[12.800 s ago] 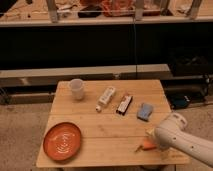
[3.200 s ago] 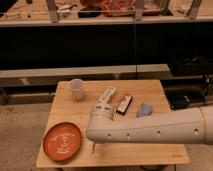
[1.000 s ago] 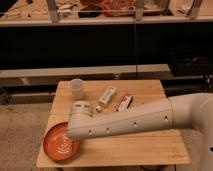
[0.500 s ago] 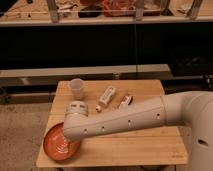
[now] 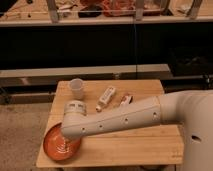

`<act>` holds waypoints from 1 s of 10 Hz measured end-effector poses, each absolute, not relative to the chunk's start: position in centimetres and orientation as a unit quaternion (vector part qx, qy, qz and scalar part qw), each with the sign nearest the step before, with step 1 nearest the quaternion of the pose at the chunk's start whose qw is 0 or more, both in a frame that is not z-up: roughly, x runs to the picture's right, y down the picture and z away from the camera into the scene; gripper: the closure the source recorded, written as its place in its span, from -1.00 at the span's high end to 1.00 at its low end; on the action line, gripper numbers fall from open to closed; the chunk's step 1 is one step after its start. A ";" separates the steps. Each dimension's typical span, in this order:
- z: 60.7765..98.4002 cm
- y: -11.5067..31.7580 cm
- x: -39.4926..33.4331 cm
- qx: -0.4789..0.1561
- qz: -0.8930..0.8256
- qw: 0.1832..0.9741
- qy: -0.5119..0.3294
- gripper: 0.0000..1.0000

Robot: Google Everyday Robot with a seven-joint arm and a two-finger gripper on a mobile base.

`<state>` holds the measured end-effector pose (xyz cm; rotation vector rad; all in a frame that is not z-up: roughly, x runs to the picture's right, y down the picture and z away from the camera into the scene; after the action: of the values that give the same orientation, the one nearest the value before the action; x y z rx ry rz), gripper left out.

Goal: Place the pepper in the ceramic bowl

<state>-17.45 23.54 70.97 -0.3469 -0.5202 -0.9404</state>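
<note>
The ceramic bowl [image 5: 56, 147] is a wide shallow orange-red dish with pale rings, at the front left corner of the wooden table [image 5: 145, 146]. My white arm reaches across the table from the right. Its wrist end covers the bowl's upper right part. My gripper [image 5: 70, 132] is at that end, pointing down over the bowl and mostly hidden by the wrist. The pepper is not visible; it is hidden by the arm or gripper.
A small whitish cup [image 5: 76, 88] stands at the back left of the table. A white tube [image 5: 105, 97] and a small packet [image 5: 126, 100] lie behind the arm. Dark shelving and a rail run behind the table.
The arm has swept from the table's right side to the left and now sits over the bowl. In the last second it shifted only slightly left.
</note>
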 end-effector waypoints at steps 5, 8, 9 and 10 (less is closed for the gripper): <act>71.0 23.8 -18.6 -0.159 -0.461 0.834 -0.259 -0.98; 71.0 23.8 -19.2 -0.155 -0.471 0.827 -0.266 -0.98; 71.0 23.9 -19.5 -0.154 -0.474 0.824 -0.267 -0.98; 71.0 23.8 -19.5 -0.153 -0.478 0.823 -0.268 -0.98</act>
<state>-19.54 23.84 71.03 -0.3254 -0.5705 -1.0161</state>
